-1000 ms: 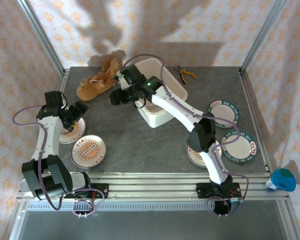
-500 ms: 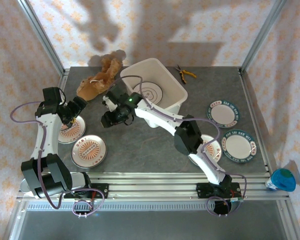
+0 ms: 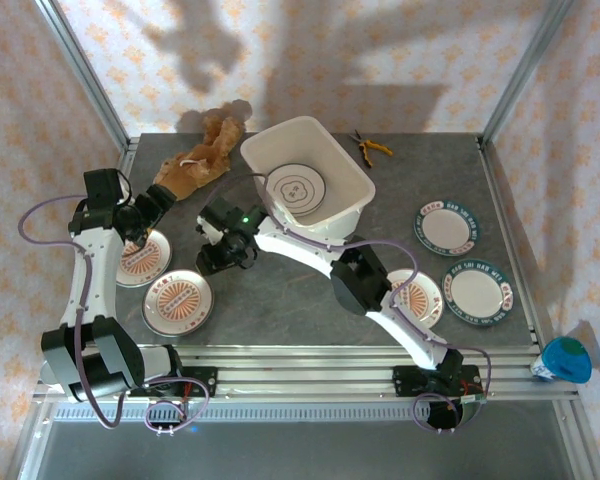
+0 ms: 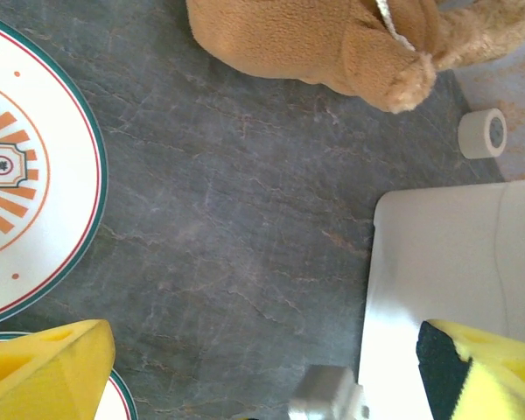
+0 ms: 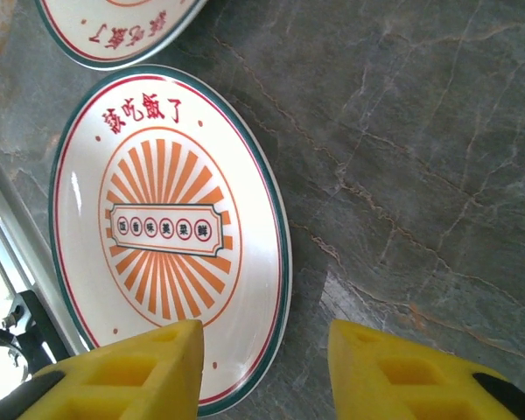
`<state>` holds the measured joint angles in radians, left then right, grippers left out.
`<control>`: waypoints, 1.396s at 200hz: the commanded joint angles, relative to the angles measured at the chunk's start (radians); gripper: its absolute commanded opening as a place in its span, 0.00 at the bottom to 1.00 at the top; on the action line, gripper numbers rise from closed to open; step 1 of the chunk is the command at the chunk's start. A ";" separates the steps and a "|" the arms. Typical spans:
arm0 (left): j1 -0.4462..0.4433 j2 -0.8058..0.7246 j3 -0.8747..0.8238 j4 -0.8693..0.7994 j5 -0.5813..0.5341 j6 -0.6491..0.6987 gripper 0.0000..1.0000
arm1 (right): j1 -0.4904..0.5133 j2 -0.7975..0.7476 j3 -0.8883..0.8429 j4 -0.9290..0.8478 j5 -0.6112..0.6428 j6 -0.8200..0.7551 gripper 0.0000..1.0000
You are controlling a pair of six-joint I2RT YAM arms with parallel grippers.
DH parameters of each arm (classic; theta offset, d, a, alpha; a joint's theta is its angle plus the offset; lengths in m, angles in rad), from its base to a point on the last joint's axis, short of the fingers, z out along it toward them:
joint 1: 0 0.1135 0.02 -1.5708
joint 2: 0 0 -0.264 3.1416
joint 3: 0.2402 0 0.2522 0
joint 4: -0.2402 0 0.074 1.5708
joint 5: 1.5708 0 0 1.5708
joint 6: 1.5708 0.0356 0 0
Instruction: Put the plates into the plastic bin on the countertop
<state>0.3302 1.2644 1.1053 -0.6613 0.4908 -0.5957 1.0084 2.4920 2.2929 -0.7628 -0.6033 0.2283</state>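
The white plastic bin [image 3: 352, 190] stands at the back middle of the countertop [image 3: 280, 290] with one patterned plate [image 3: 298, 187] inside. Two plates lie at the front left [image 3: 177, 300] [image 3: 140, 258] and three at the right [image 3: 447, 227] [image 3: 480, 291] [image 3: 410, 297]. My right gripper [image 3: 215, 262] [image 5: 267, 372] hangs open low over the sunburst plate [image 5: 171, 232], one finger above the plate and the other beyond its rim. My left gripper [image 3: 160, 205] [image 4: 262, 376] is open over bare countertop between a plate [image 4: 26, 175] and the bin [image 4: 446, 280].
A brown plush toy [image 3: 202, 155] [image 4: 332, 44] lies at the back left, with a small white roll [image 4: 482, 133] beside it. Yellow-handled pliers [image 3: 370, 147] rest to the right of the bin. Aluminium rails [image 3: 310, 355] frame the countertop.
My right arm has swung out of the bin, left and forward, down to the front-left plate, and its jaws have narrowed. A plate now shows in the bin. The left arm has barely shifted.
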 commanded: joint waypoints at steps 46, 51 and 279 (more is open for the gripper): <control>-0.041 -0.026 0.012 0.004 0.007 0.017 0.91 | 0.030 0.045 0.007 0.009 0.029 0.023 0.40; -0.041 -0.024 0.014 -0.002 0.008 0.020 0.91 | 0.033 0.049 0.006 0.008 0.032 0.022 0.40; -0.054 -0.008 0.004 -0.009 0.008 0.043 0.91 | 0.089 0.090 -0.020 0.028 0.143 0.032 0.24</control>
<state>0.2813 1.2587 1.1053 -0.6621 0.4915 -0.5747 1.0836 2.5706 2.2929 -0.7464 -0.4892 0.2588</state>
